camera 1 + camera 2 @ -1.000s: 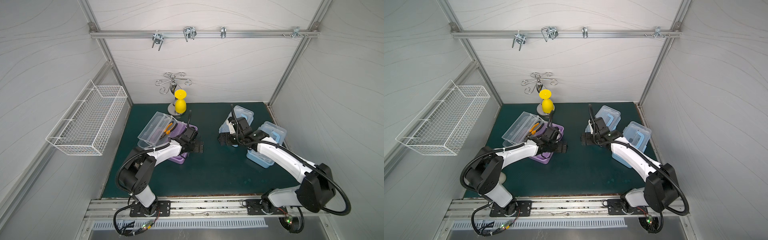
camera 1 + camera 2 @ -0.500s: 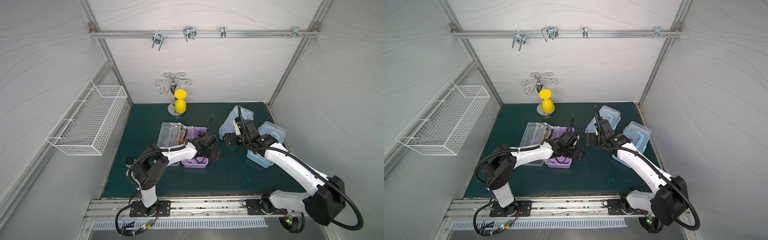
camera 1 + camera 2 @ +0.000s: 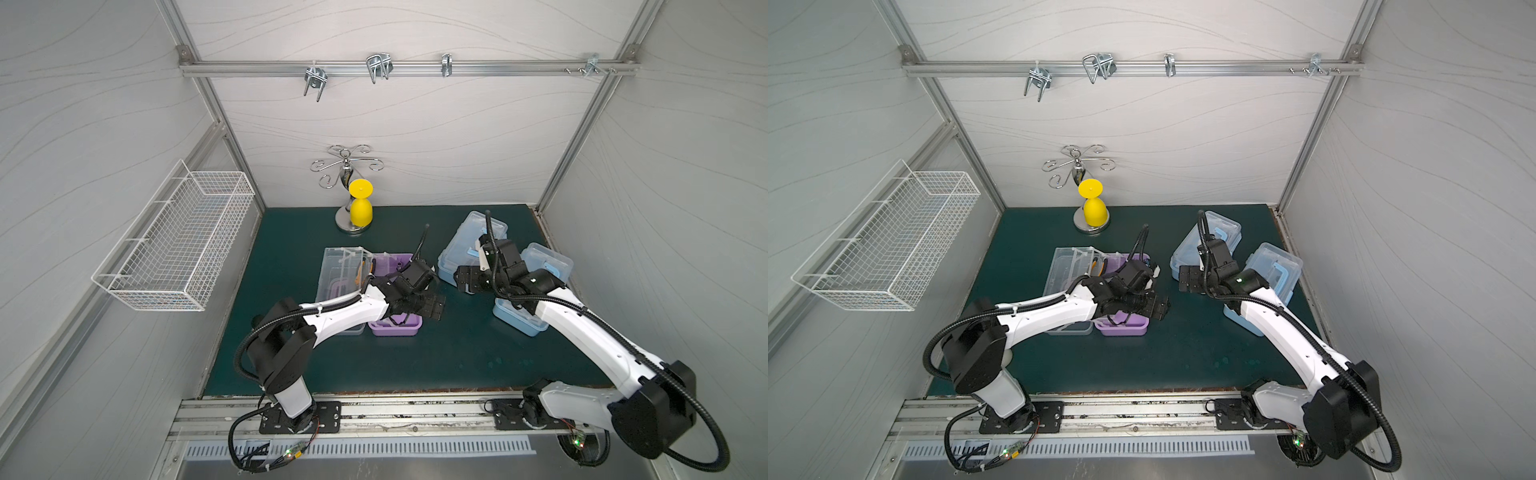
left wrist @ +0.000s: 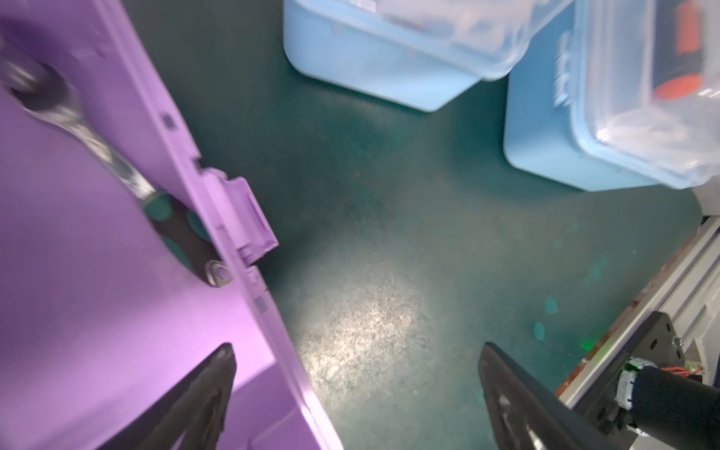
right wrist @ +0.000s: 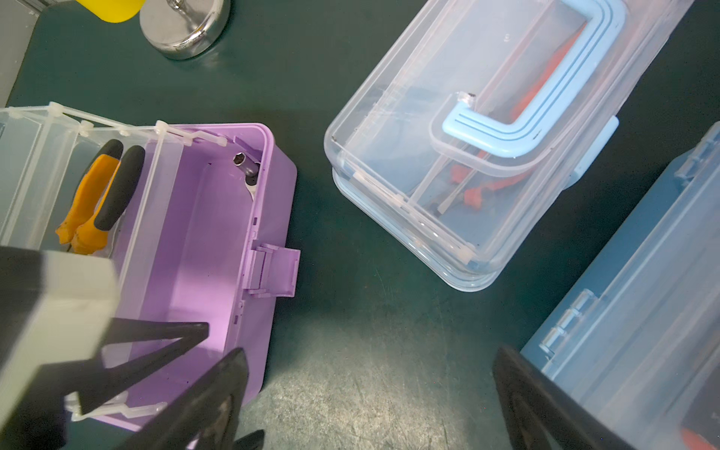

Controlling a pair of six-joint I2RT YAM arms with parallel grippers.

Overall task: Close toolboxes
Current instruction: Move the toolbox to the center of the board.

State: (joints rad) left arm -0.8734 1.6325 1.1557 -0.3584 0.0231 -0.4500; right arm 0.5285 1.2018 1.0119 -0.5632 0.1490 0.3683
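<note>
Purple toolbox (image 3: 395,330) open, blue toolboxes (image 3: 469,232) seemingly closed

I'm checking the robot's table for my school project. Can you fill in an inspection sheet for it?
Surface: dark green mat, few pale spots.
Job's things: purple toolbox open, clear lid folded back; far blue toolbox and near blue toolbox, lids down.
Clutter: yellow cup upside down by metal stand.
Grippers: left gripper and right gripper open, empty.
Cables: black hoses along both arms, no snag seen.
Surroundings: wire basket on side wall; hook rail on back wall.
</note>
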